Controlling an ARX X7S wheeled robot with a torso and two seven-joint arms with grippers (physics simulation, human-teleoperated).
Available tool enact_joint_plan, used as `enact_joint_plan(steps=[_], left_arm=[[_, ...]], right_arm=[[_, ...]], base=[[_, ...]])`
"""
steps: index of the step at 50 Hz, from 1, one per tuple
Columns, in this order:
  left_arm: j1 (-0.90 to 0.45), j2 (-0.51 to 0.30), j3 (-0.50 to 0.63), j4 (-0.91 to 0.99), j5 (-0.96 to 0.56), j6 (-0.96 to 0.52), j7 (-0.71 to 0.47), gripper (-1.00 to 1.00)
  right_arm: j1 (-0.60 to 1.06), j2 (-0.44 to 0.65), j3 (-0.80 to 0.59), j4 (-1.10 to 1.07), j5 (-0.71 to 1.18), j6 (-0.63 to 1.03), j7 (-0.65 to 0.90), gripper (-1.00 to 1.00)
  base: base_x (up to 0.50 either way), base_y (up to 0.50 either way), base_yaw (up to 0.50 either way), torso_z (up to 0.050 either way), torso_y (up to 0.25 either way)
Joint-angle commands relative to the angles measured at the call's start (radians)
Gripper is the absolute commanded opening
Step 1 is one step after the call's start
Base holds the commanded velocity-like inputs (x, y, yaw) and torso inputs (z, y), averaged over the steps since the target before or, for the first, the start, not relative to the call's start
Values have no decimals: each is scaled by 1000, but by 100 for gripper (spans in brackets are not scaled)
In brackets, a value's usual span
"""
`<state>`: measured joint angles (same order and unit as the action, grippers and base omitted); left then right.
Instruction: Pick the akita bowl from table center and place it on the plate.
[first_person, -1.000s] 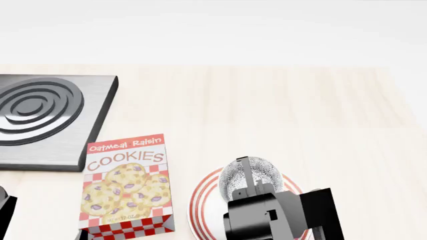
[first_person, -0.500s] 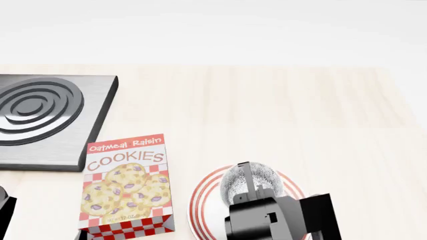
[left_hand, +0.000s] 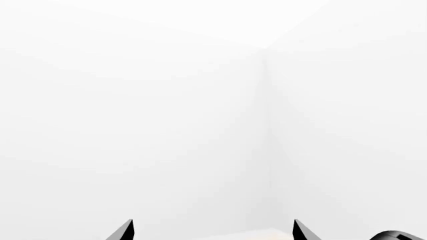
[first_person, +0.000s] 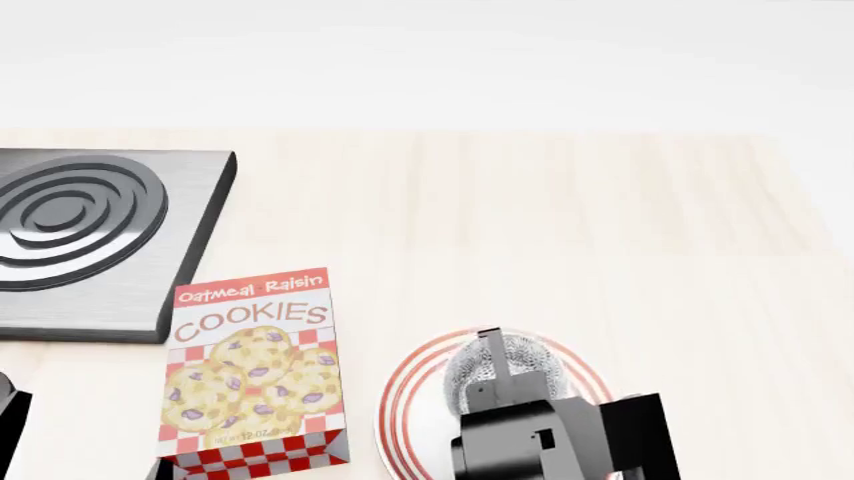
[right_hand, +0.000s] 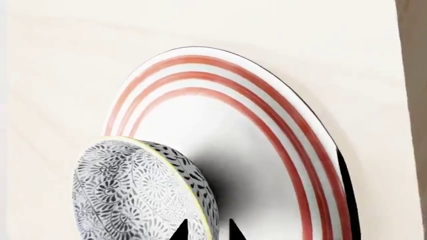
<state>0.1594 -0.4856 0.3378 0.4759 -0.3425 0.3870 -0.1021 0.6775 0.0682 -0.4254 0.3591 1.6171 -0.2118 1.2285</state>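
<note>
right gripper (right_hand: 205, 231) pinches the akita bowl (right_hand: 137, 192) rim (over the plate (right_hand: 267, 145)).

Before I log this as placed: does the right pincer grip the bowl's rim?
Yes, in the right wrist view the right pincer straddles the bowl's rim over the plate.

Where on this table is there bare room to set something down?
Bare wood spans behind the cookie box and red-ringed white plate, right of the grey stove burner. The near edge is crowded: box, plate, patterned bowl, right gripper.
</note>
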Motion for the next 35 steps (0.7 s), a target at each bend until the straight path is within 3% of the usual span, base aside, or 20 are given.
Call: enact_joint_plan(steps=[1, 20, 35], left_arm=[[-1, -4, 1, 8, -2, -5, -4, 100], [4, -8, 4, 16, 1, -3, -9, 100], [2, -11, 9, 17, 1, -3, -10, 100]], right_arm=[[6, 6, -8, -11, 15, 5, -31, 100], [-10, 26, -24, -81, 23, -4, -15, 100], [-85, 85, -50, -446, -48, -31, 113, 100]], base=[[0, 0, 0, 0, 0], [0, 0, 0, 0, 0], [0, 0, 0, 0, 0]])
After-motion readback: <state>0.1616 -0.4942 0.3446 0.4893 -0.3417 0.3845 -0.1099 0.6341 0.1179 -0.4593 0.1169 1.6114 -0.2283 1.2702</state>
